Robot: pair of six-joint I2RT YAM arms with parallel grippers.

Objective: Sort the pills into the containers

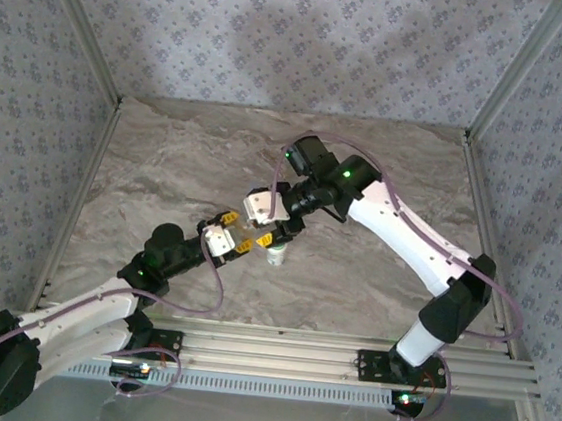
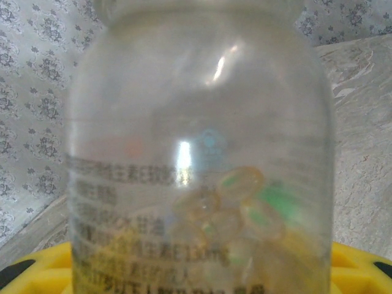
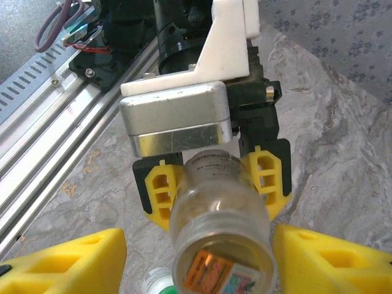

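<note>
L gripper (image 3: 214,190) holds the pill bottle (image 3: 220,233) off the table, mid-workspace; R gripper (image 3: 199,263) stands wide, one finger each side of it.
My take: center R on the bottle's end before closing, go slow, L grip firm, no tilt or the pills (image 2: 239,208) inside shift. Small white/green thing (image 3: 158,283) below, maybe the cap; steer clear.

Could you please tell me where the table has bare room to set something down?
The table is bare along the back wall and by the left wall. The middle is crowded: left gripper, right gripper, bottle, small white-green object.
</note>
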